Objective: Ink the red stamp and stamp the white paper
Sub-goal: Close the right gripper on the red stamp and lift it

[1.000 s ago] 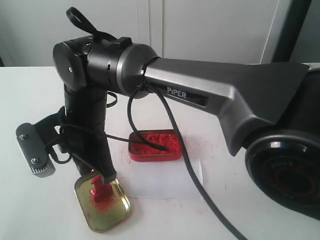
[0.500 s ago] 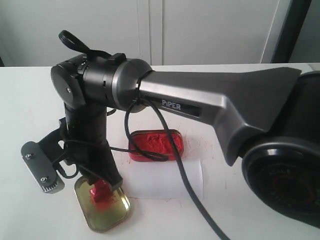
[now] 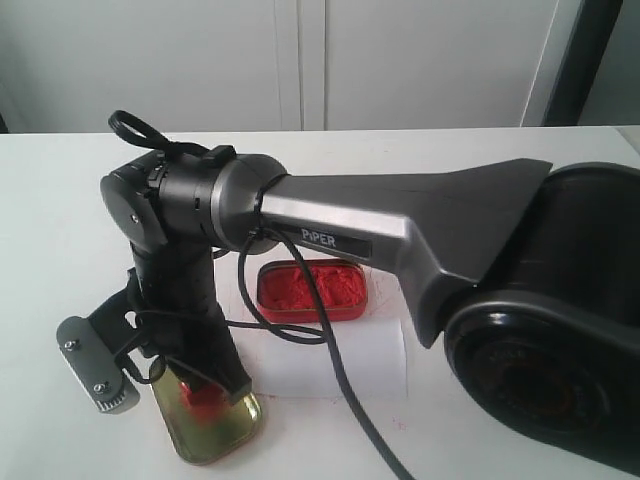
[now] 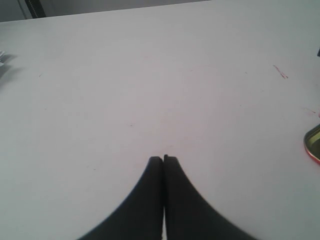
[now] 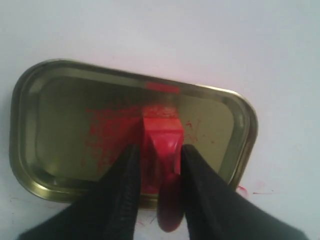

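**Little red stamp standing in the gold lid**

The red stamp looks like hard, light plastic, glossy and probably slick where paste has smeared it. I'd judge the short knob the place to take it, gripped squarely so it can't twist. It is bright red, a flat square base under a stubby handle, standing in the gold lid amid a red smudge. The right gripper has its black fingers part open around both sides of that handle. The white paper lies just beside the lid, with the red tin of paste beyond it. Apart from the lid, the left gripper hangs over bare tabletop, jaws pressed together on nothing.
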{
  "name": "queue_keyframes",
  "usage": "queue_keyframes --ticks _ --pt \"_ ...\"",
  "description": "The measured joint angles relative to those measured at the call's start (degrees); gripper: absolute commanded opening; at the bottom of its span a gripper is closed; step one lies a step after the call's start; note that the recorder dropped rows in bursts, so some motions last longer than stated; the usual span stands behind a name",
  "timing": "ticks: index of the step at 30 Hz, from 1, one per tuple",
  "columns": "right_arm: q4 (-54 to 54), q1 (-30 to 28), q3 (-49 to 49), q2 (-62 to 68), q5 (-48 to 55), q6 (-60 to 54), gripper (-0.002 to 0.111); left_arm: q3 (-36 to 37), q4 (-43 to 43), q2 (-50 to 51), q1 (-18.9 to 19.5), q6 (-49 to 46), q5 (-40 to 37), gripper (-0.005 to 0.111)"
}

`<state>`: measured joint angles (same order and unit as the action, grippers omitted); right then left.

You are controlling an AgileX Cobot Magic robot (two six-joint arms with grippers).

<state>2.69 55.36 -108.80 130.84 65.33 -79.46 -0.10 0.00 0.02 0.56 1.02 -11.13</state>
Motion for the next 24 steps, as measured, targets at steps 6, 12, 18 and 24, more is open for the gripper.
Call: queue_keyframes --ticks 6,12,18,24 --pt "0.0 0.0 0.1 0.7 0.0 0.0 0.027 0.0 0.0 0.0 0.0 0.0 0.0 0.0" --pt "0.0 0.0 0.1 0.7 -0.2 2.4 0.006 0.0 0.0 0.0 0.0 0.0 0.0 0.0" --pt "-1.6 0.0 0.1 0.7 -0.4 7.3 0.0 0.0 0.0 0.0 0.0 0.0 0.0 0.0" --pt "-2.7 0.0 0.1 0.6 -0.8 12.8 0.0 0.0 0.0 0.0 0.0 0.0 0.0 0.0"
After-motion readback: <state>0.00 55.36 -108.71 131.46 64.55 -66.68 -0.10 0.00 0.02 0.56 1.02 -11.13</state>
